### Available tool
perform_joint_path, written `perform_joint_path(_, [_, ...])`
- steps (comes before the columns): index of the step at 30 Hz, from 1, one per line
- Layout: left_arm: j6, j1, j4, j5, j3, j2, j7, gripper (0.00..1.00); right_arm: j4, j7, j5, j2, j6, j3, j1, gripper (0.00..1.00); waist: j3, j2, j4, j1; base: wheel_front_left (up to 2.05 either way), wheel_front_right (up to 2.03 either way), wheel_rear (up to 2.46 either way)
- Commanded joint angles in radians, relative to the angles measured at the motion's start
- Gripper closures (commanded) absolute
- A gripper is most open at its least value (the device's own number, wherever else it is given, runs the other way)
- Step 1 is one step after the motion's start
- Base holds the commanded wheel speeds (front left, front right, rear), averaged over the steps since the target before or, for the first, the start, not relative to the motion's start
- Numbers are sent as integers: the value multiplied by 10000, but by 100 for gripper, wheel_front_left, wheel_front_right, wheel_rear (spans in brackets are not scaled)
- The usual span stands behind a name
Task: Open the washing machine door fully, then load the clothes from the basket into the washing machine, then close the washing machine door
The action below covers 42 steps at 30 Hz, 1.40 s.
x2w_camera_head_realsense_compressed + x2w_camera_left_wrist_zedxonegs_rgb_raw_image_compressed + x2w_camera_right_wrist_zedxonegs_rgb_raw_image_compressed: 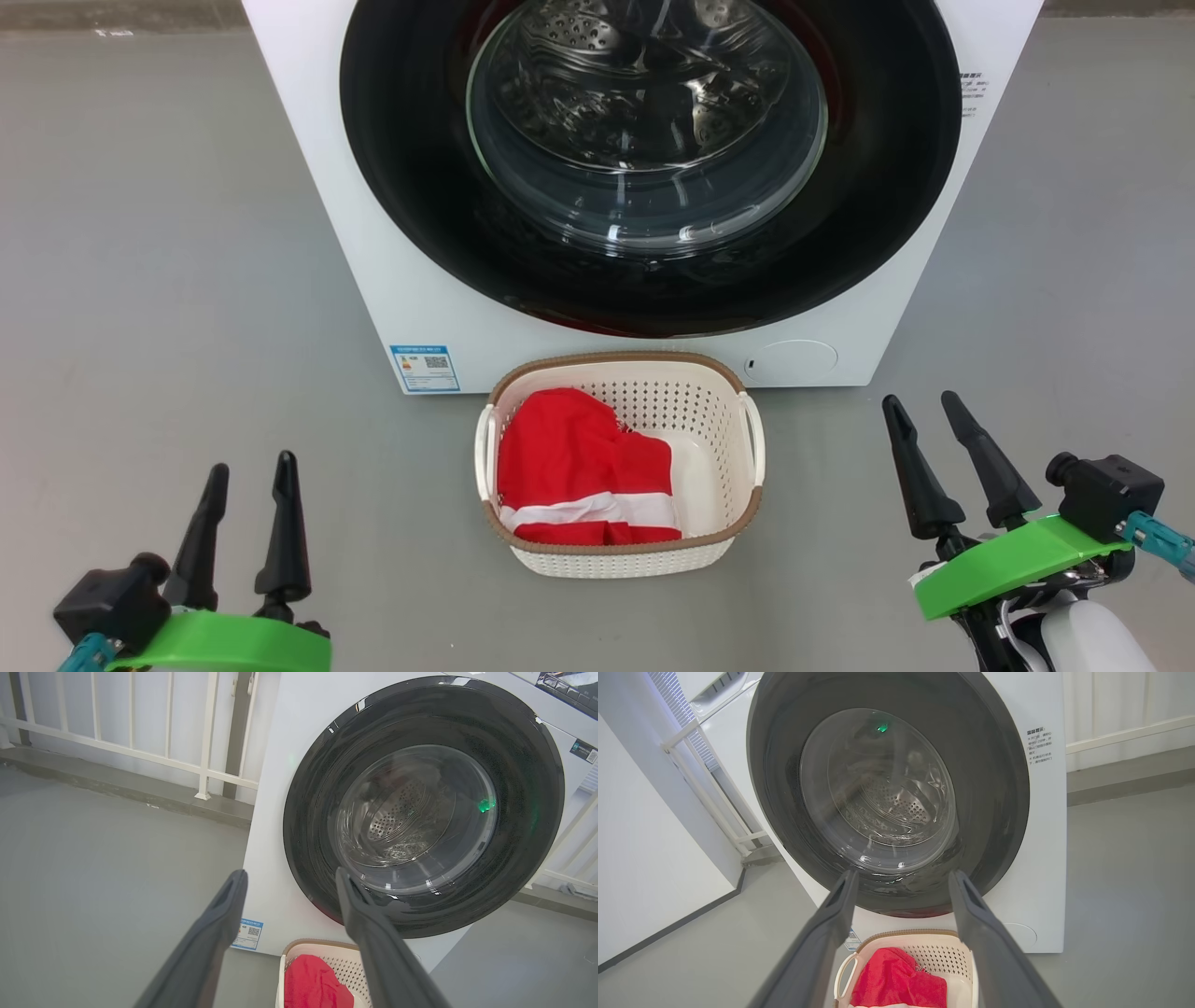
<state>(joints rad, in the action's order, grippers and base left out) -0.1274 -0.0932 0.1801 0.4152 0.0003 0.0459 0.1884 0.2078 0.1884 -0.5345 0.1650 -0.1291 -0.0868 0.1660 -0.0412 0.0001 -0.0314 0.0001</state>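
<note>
A white washer [401, 308] stands on a grey floor [140, 280]. Its round black door [649, 140] lies closed against the front, and the steel drum shows through the glass bowl. A blue sticker [425, 369] sits at the door's 7 o'clock and a round flap [792, 359] at its 5 o'clock.

At the washer's 6 o'clock, just beside its base, stands the cream basket [700, 411] with a brown rim. The red clothes [579, 467], crossed by a white stripe, lie inside it. They are heaped toward the 9 o'clock side, leaving the bottom bare at 3 o'clock.

The left gripper [252, 464] hovers over the floor at the basket's 8 o'clock, well apart from it. Its fingers [376, 942] are spread and grasp nothing. The right gripper [922, 399] hangs at the basket's 3 o'clock, also apart, and is likewise released and empty.

In both wrist views the fingers point at the door, with the basket between them at 6 o'clock. A white railing [205, 732] runs behind the washer.
</note>
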Motion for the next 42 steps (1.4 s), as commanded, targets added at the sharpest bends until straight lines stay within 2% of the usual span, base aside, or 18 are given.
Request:
perform_joint_path(1, [-25, -414, -275, -392, 238, 126, 184, 0, -274, 186, 369, 165, -13, -266, 444, 0, 5, -1, -8, 0, 0, 0, 0])
perform_joint_path(20, [-32, -474, -140, -2368, 103, 209, 734, 0, -249, 734, 2383, 296, -16, -582, 580, 0, 89, -1, -6, 0, 0, 0, 0])
perform_joint_path(42, [-32, -521, -4, -2453, 162, 190, 734, 0, -189, 734, 2406, 285, -16, -496, 554, 0, 87, -1, 12, 0, 0, 0, 0])
